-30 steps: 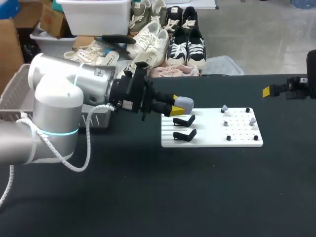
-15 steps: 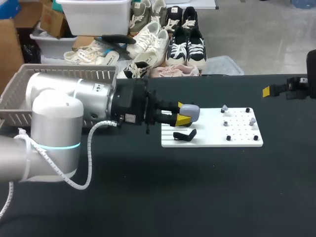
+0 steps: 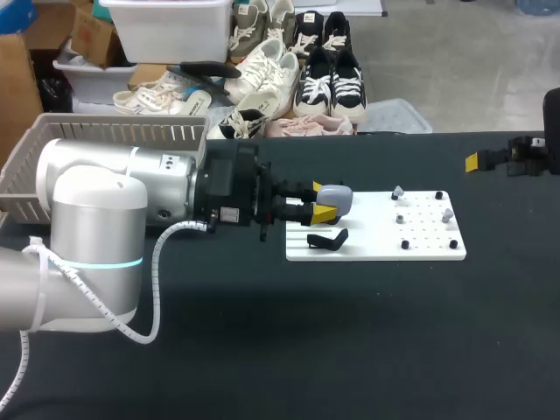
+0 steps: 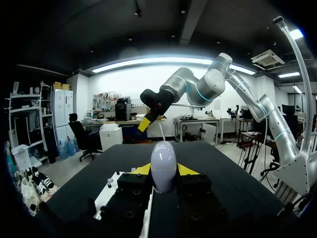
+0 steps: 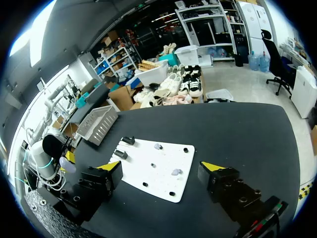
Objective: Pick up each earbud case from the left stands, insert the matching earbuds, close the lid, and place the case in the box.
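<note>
A closed lavender earbud case (image 3: 338, 199) hangs just above the left part of the white board (image 3: 376, 229), and my left gripper (image 3: 319, 201) is shut on it. In the left wrist view the case (image 4: 163, 170) stands between the yellow tips. One black stand (image 3: 328, 239) shows on the board; a second is hidden behind the gripper. Small lavender earbuds (image 3: 397, 191) and bare black pegs stand at the board's right. My right gripper (image 3: 490, 161) is open at the table's far right edge. Seen in the right wrist view, it (image 5: 161, 167) is above the table, to the right of the board (image 5: 166, 153).
A grey wire basket (image 3: 35, 162) stands at the table's back left, behind my left arm. The black table (image 3: 350, 350) stretches in front of the board.
My left gripper has carried the case a little toward the front and right, now covering the upper stand. The right arm has not moved.
</note>
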Controlling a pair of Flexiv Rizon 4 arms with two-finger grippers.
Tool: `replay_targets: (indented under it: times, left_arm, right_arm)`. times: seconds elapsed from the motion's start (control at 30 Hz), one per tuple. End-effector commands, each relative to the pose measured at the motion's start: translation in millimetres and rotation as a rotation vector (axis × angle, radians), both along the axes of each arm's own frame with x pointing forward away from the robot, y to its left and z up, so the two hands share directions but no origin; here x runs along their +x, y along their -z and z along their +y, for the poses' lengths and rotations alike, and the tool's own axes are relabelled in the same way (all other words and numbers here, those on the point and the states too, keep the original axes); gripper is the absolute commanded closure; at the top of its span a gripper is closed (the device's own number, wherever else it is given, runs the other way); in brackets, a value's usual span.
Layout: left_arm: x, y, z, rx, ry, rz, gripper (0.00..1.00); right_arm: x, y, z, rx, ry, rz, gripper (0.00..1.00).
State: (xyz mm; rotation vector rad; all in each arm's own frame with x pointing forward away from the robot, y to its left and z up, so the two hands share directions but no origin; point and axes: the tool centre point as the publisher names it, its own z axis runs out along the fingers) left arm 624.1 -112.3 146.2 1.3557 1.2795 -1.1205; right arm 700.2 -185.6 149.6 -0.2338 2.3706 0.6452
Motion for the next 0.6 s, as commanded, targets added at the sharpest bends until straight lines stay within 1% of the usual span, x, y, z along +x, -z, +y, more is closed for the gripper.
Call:
replay_targets:
  times: [0.03, 0.27, 0.33, 0.4, 0.43, 0.5, 0.6]
  left_arm:
    - [-2.9, 0.2, -0.4, -0.004, -0.028, -0.006, 1.00]
    - [-2.9, 0.2, -0.4, -0.004, -0.028, -0.006, 1.00]
    - [-1.0, 0.1, -4.7, -0.045, 0.007, 0.010, 1.00]
    - [0.9, 0.7, -9.3, -0.062, 0.033, 0.012, 1.00]
    - [1.7, 1.1, -11.5, -0.067, 0.046, 0.014, 1.00]
    - [3.5, 2.2, -15.5, -0.077, 0.068, 0.019, 1.00]
    - [5.8, 3.5, -20.6, -0.077, 0.097, 0.011, 1.00]
  right_arm:
    - [0.6, 0.2, -0.9, 0.002, -0.003, 0.001, 0.00]
    - [0.6, 0.2, -0.9, 0.002, -0.003, 0.001, 0.00]
    - [0.6, 0.2, -0.9, 0.002, -0.003, 0.001, 0.00]
    - [0.6, 0.2, -0.9, 0.002, -0.003, 0.001, 0.00]
    - [-3.8, 1.1, -1.3, 0.014, -0.007, 0.003, 0.00]
    - [-12.9, 1.3, -2.3, 0.009, -0.013, 0.005, 0.00]
    - [-27.2, -6.3, -2.8, 0.003, -0.024, -0.018, 0.00]
